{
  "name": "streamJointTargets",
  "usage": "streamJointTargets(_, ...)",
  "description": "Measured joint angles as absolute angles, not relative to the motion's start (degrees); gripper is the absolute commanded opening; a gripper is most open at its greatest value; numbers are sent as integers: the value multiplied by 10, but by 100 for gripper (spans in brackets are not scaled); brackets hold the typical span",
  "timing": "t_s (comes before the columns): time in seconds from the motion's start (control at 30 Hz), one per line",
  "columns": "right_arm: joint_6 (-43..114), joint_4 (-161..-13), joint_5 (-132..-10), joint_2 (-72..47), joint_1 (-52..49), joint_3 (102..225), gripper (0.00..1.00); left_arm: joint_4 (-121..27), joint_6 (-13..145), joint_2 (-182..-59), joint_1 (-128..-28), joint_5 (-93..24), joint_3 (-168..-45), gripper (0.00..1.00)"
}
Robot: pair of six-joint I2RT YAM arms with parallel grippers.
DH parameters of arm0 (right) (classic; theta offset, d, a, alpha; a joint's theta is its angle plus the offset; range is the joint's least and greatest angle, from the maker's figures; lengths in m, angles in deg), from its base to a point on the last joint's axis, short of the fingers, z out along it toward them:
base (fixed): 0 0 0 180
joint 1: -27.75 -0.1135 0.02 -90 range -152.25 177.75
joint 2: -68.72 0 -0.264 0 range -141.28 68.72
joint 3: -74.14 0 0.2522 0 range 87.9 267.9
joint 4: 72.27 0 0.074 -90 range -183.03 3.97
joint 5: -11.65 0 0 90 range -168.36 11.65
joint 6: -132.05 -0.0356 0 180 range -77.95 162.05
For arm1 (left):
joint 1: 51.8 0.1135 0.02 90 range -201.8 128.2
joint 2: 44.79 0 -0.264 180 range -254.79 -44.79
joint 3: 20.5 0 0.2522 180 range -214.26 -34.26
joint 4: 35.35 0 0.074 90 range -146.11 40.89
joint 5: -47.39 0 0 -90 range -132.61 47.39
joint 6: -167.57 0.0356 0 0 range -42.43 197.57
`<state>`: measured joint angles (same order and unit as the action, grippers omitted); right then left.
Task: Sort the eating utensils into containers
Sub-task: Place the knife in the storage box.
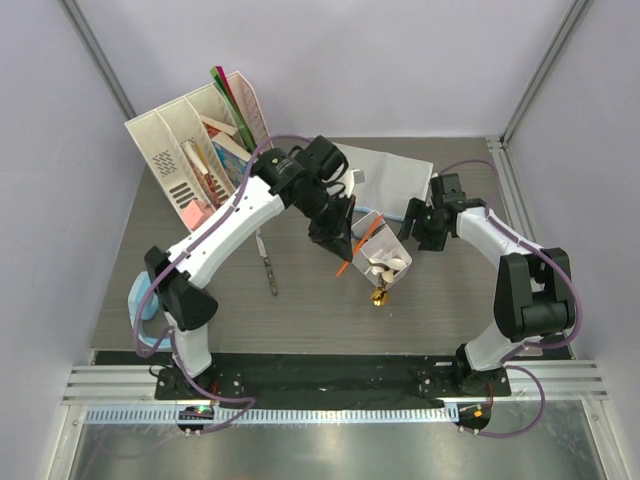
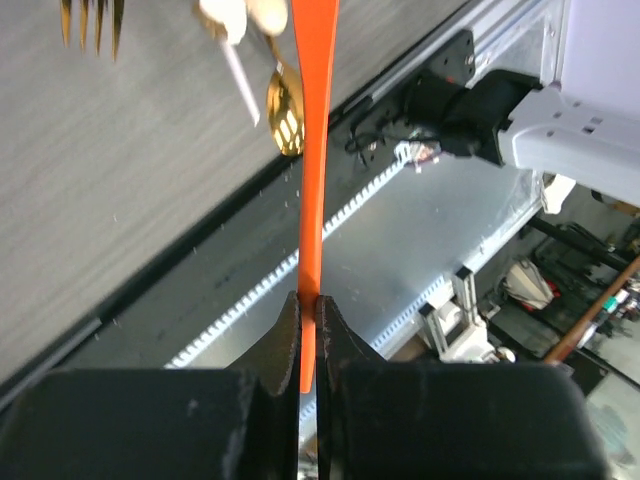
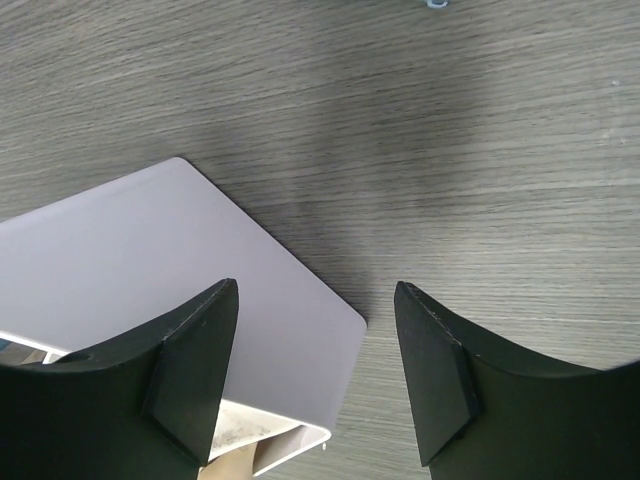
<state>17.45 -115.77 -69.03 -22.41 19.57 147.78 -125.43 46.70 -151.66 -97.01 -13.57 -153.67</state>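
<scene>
Orange-handled utensil [image 2: 312, 150]: long axis is running crosswise to the left gripper's fingers, free end pointing up and away over the white container [image 1: 388, 245]. Left fingers are pinching its end tight. Right gripper [image 3: 312, 290]: jaws are standing wide apart, holding nothing, hovering at the container's corner.

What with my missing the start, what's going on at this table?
The left gripper has its fingers shut on an orange-handled utensil, held up over the small white box that holds white spoons. The right gripper is open at the box's corner. A silver utensil lies on the table.
</scene>
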Motion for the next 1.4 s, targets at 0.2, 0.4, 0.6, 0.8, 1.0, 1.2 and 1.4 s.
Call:
streamJointTargets(0.2, 168, -1158, -698, -224, 196, 1478, 70, -1262, 442, -1483, -970, -118, -1463, 0)
streamJointTargets(0.4, 157, -1158, -697, -224, 196, 1478, 70, -1261, 432, -1491, -970, -117, -1451, 0)
streamJointTargets(0.6, 148, -1157, -687, -224, 196, 1476, 69, -1261, 436, -1533, -970, -118, -1453, 0)
streamJointTargets(0.8, 142, -1153, -679, -224, 197, 1467, 69, -1261, 438, -1559, -970, -120, -1451, 0)
streamJointTargets(1.0, 134, -1147, -664, -224, 197, 1448, 68, -1261, 440, -1562, -970, -120, -1451, 0)
streamJointTargets(1.2, 134, -1143, -659, -233, 197, 1445, 69, -1261, 440, -1590, -970, -120, -1467, 0)
streamJointTargets(1.4, 134, -1141, -659, -253, 198, 1446, 69, -1261, 439, -1619, -966, -118, -1488, 0)
